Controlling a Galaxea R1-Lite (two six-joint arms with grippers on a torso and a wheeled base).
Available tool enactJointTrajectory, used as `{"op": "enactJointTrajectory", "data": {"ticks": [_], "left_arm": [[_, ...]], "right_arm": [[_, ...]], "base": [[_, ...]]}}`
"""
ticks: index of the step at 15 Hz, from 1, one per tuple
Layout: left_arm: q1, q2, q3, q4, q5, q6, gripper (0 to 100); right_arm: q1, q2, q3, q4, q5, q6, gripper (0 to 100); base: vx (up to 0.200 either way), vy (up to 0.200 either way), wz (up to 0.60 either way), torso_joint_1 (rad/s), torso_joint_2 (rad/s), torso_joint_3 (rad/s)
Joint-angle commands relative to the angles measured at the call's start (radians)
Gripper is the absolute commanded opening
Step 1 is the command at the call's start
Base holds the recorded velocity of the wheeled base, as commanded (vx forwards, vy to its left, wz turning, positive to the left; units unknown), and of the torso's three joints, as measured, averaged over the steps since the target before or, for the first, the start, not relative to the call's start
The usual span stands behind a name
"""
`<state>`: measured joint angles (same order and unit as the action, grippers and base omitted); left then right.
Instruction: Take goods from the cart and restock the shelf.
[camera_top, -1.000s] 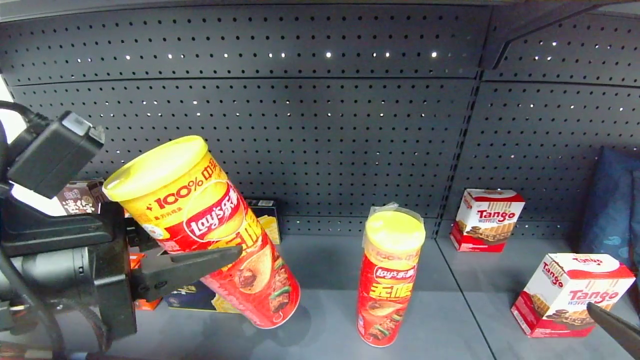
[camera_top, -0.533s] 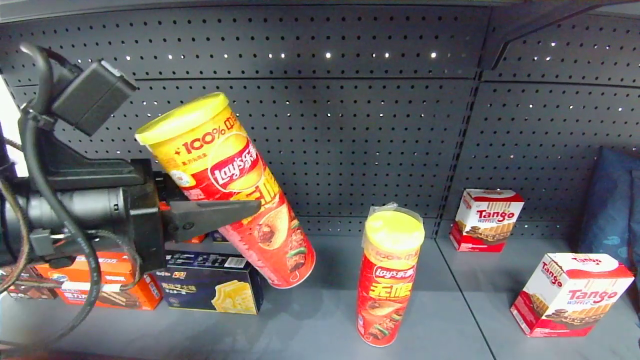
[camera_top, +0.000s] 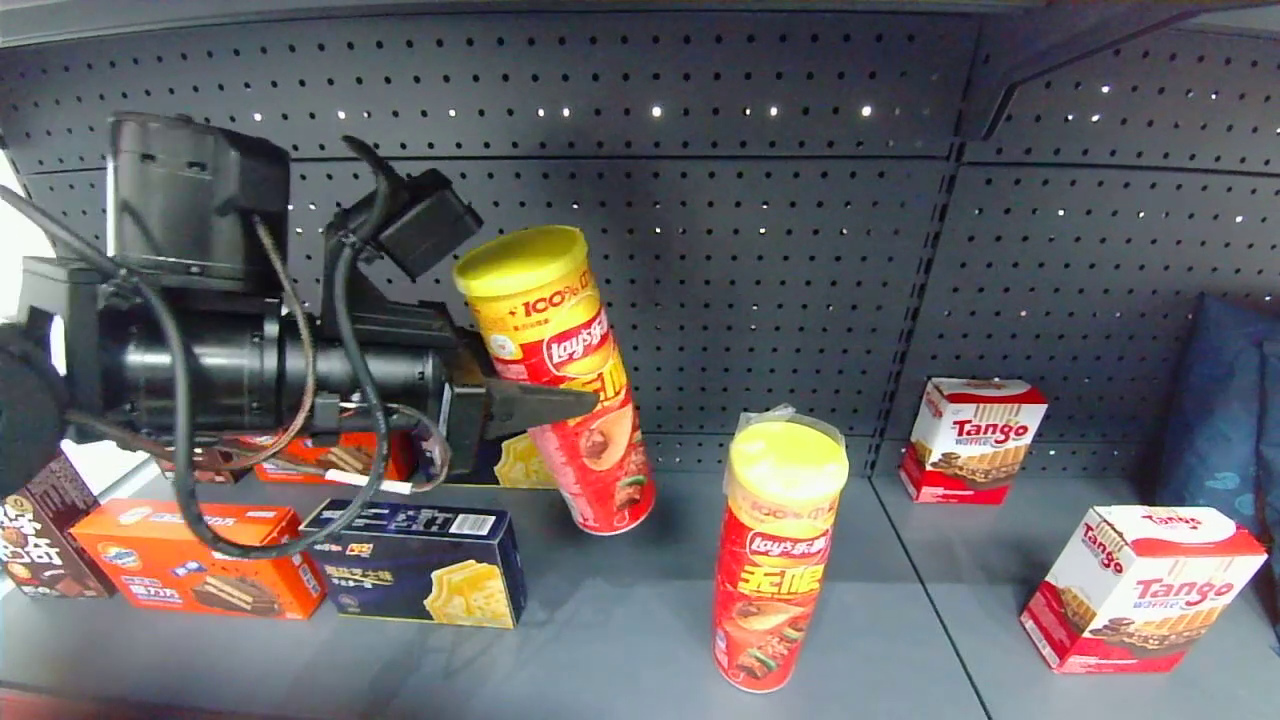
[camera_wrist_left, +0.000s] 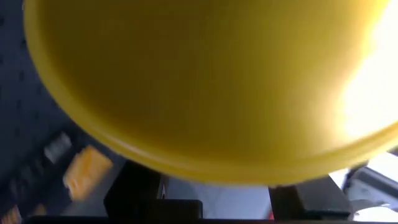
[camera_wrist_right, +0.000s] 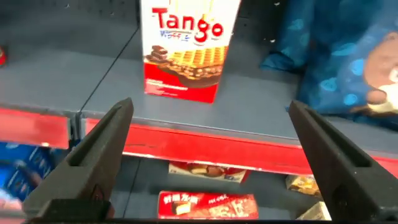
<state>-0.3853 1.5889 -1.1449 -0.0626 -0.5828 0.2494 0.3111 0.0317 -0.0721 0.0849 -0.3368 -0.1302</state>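
Head view, chip can: the chip can (camera_top: 548, 300) hangs tilted over the shelf (camera_top: 620, 640), yellow lid leaning to the robot's left, base low near the pegboard back; whether the base touches the board I cannot tell.
Left gripper: the left gripper (camera_top: 572, 400) has its fingers clamped across the can's middle, coming in from the side.
Left wrist view, lid: the can's yellow lid (camera_wrist_left: 205, 87) sits right against the lens.
Standing can: a second can (camera_top: 775, 560) stands upright to the right and further forward, near the held one.
Risk, tilt: let go at this lean and the held can likely topples and rolls along the shelf.
Risk, neighbour: a swing to the right could clip the standing can and knock it over.
Risk, boxes: the dark blue box (camera_top: 420, 575) and the orange box (camera_top: 190, 570) lie under the arm; dropping low could shove them.
Right gripper: the right gripper (camera_wrist_right: 210, 109) is spread wide and empty, hovering before a wafer box (camera_wrist_right: 186, 50).
Print: both cans wear red-and-yellow wrap with a round logo and large characters; the wafer box is white and red with lettering; I'm not reading any out.
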Motion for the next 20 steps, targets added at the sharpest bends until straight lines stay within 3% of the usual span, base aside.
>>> {"op": "enactJointTrajectory", "data": {"ticks": [1, 3, 4, 7, 10, 13, 20], "left_arm": [[0.014, 0.166, -0.13, 0.004, -0.023, 0.047, 0], [0.014, 0.233, -0.194, 0.004, -0.023, 0.051, 0], [0.014, 0.261, -0.214, 0.004, -0.023, 0.07, 0], [0.02, 0.338, -0.257, 0.026, -0.032, 0.186, 0], [0.014, 0.368, -0.325, 0.176, -0.046, 0.249, 0], [0.0, 0.382, -0.378, 0.253, -0.049, 0.251, 0], [-0.014, 0.488, -0.426, 0.239, -0.097, 0.255, 0]], "right_arm": [[-0.001, -0.032, 0.003, -0.002, -0.019, 0.003, 100], [-0.001, -0.032, 0.003, -0.002, -0.022, 0.004, 100], [-0.001, -0.032, 0.003, -0.002, -0.022, 0.004, 100], [-0.001, -0.032, 0.005, -0.002, -0.021, 0.004, 100], [-0.001, -0.032, 0.005, -0.002, -0.022, 0.006, 100], [-0.001, -0.032, 0.005, -0.002, -0.021, 0.004, 100], [-0.001, -0.032, 0.005, -0.004, -0.022, 0.001, 100]], "base": [[0.0, 0.0, 0.0, 0.0, 0.0, 0.0], [0.0, 0.0, 0.0, 0.0, 0.0, 0.0], [0.0, 0.0, 0.0, 0.0, 0.0, 0.0], [0.0, 0.0, 0.0, 0.0, 0.0, 0.0], [0.0, 0.0, 0.0, 0.0, 0.0, 0.0], [0.0, 0.0, 0.0, 0.0, 0.0, 0.0], [0.0, 0.0, 0.0, 0.0, 0.0, 0.0]]}}
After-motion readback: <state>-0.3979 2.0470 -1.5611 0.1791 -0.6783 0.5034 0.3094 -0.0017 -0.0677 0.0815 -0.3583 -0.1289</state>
